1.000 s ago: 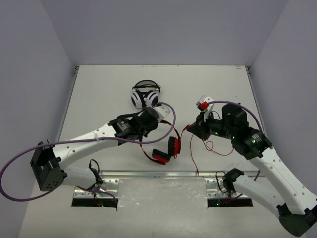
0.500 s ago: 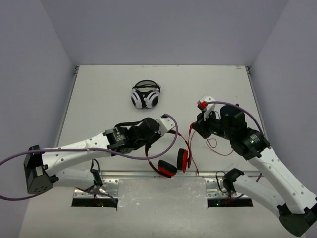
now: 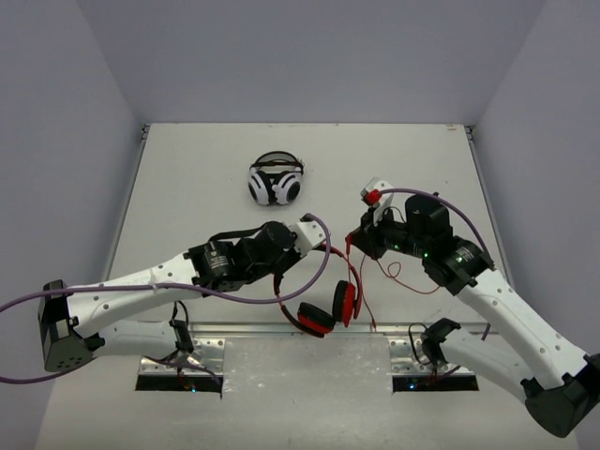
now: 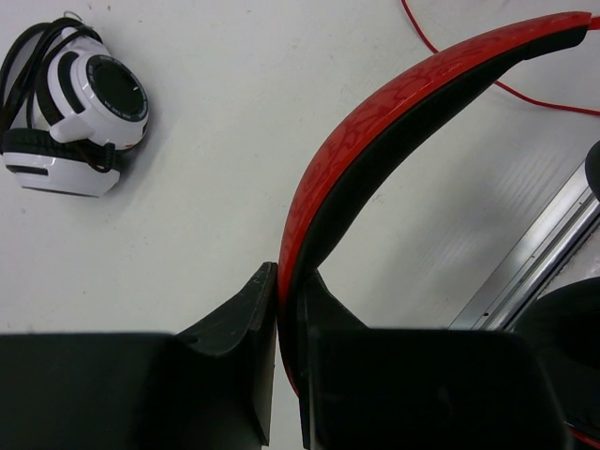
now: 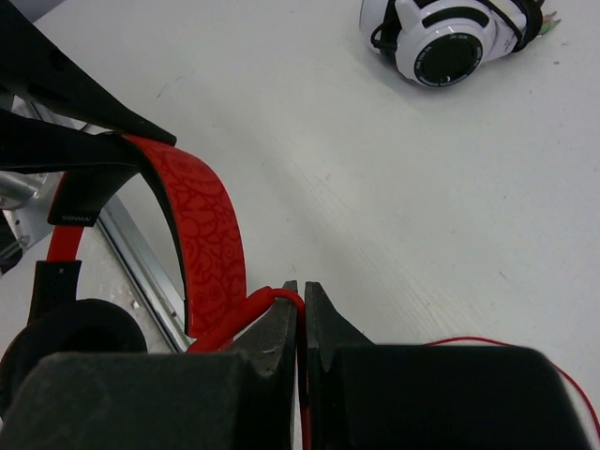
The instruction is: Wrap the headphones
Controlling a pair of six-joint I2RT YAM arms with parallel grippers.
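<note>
A white table [image 3: 197,178] sits in even, soft light. A plain pale grey back wall [image 3: 309,56] rises beyond it, a left wall [image 3: 56,141] and right wall [image 3: 553,122] flank it, and a metal rail [image 3: 253,329] lines its near edge

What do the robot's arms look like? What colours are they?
Both are long white tubes with chunky black joints: the left arm and the right arm. A thin purple cable loops along each one. Tiny green lights glow on the right arm. The fingers are black, flat and wedge-shaped.
</note>
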